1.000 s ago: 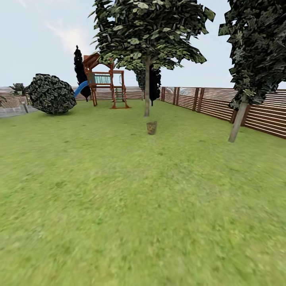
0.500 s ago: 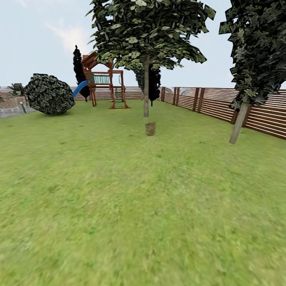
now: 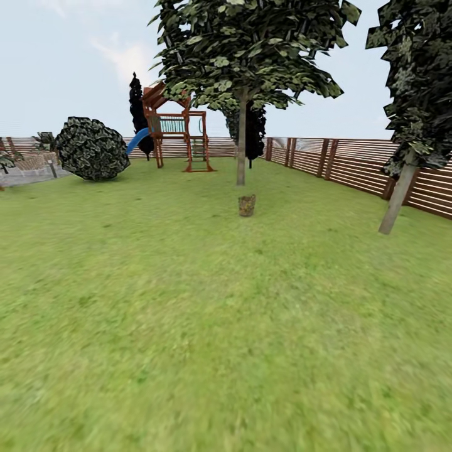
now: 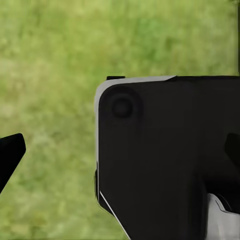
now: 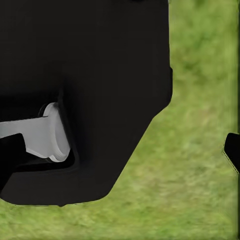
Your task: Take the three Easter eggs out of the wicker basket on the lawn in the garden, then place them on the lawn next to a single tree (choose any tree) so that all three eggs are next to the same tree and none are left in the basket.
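**Basket far ahead on the lawn, robot on its way**

Lawn (image 3: 188,314) takes the whole near part of the head view, flat and green. At the far left stands a round dark bush (image 3: 92,149), and right of it a wooden play tower (image 3: 179,129) with a blue slide, close to the fence (image 3: 351,164). Near the middle rises a tree (image 3: 242,141) with a pale straight trunk and speckled leaves. The basket (image 3: 247,205) stands on the grass just in front of this trunk, a little to its right, and well away from the robot. It is too small here to see the eggs in it. At the far right a second tree (image 3: 398,201) leans beside the fence.

I judge the robot is only approaching, so nothing is taken out yet. The middle tree is so near the basket that it seems the easy choice for laying the eggs.

In the wrist views dark robot body parts hang over grass. Of the left gripper (image 4: 12,152) and the right gripper (image 5: 232,150) both dark tips are seen, wide apart, so both grippers are open.
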Controlling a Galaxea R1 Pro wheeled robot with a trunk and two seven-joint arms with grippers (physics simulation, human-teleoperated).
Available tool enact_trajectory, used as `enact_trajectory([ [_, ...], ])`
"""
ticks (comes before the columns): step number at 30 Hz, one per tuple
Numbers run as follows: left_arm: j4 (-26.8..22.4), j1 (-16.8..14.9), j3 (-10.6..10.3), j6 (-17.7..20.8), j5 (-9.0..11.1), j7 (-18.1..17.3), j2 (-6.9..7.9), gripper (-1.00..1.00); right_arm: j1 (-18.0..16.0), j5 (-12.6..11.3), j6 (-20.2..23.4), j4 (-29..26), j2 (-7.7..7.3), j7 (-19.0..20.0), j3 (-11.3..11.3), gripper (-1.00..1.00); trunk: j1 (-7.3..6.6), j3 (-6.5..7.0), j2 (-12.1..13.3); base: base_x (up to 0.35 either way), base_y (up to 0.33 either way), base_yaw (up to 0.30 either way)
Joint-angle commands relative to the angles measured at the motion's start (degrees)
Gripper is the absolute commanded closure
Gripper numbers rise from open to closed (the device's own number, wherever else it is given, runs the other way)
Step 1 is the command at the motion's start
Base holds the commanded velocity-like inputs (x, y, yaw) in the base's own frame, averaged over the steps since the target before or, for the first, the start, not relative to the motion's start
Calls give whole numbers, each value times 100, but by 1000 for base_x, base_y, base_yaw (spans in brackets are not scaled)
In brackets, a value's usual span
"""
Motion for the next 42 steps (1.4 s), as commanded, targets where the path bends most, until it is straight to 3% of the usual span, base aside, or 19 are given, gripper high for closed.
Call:
enact_trajectory([
  [1,4,-3,3,-18,-2,-6,1,-100,-2,-7,-2,0,-1,19,-45,-100,6,-10,-10,307,-137,18],
  [18,4,-3,2,-17,-2,-6,2,-100,-2,-24,-2,0,-3,17,-50,-100,6,-10,-10,308,-134,12],
  [32,2,-3,2,-17,-2,-6,2,-100,-2,-51,-2,0,-3,-26,-57,-100,6,-10,-10,310,-121,206],
  [42,-1,-3,2,-20,-2,-6,2,-100,-2,-56,-2,0,-3,-25,-63,-100,6,-10,-10,311,-118,46],
])
